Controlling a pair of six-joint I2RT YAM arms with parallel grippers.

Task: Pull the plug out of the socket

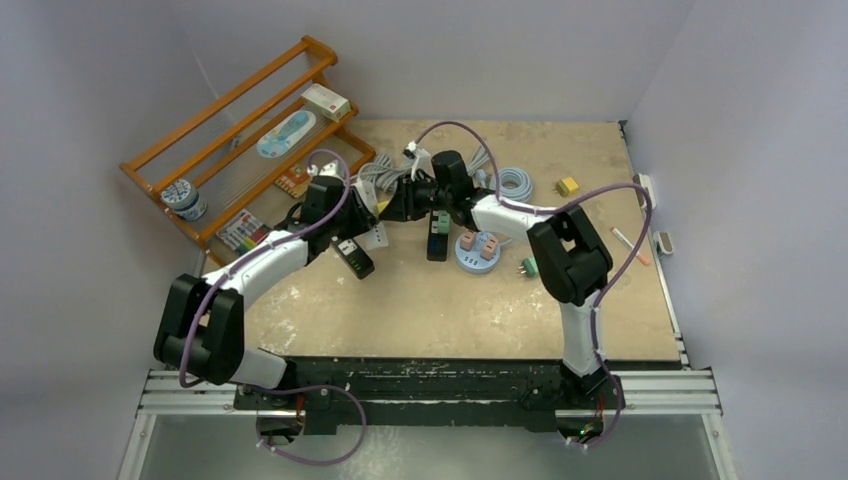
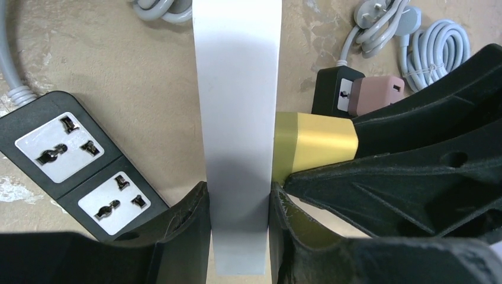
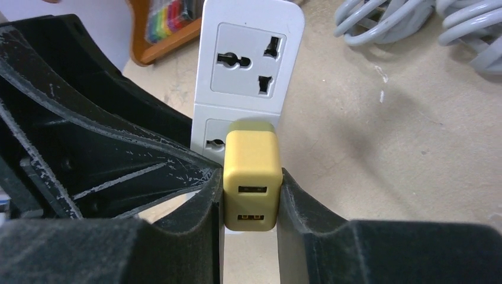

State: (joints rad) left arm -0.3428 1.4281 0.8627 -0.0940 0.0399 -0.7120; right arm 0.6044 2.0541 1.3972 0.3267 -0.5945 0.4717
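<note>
A white socket strip (image 2: 237, 118) is held on edge above the table, gripped across its sides by my left gripper (image 2: 238, 195), which is shut on it. A yellow USB plug (image 3: 251, 177) sits in the strip's lower socket, flush against its face; the upper socket (image 3: 248, 59) is bare. My right gripper (image 3: 251, 189) is shut on the yellow plug, one finger on each side. The plug also shows in the left wrist view (image 2: 314, 142), with the right fingers (image 2: 414, 148) on it. In the top view the two grippers meet mid-table, left (image 1: 365, 218) and right (image 1: 402, 200).
A black socket strip (image 2: 77, 165) lies just left below the white one, and another (image 1: 438, 235) to its right. A round blue power socket with pink adapters (image 1: 477, 250), grey coiled cables (image 1: 515, 183), a green plug (image 1: 528, 267) and a wooden rack (image 1: 240, 130) surround them.
</note>
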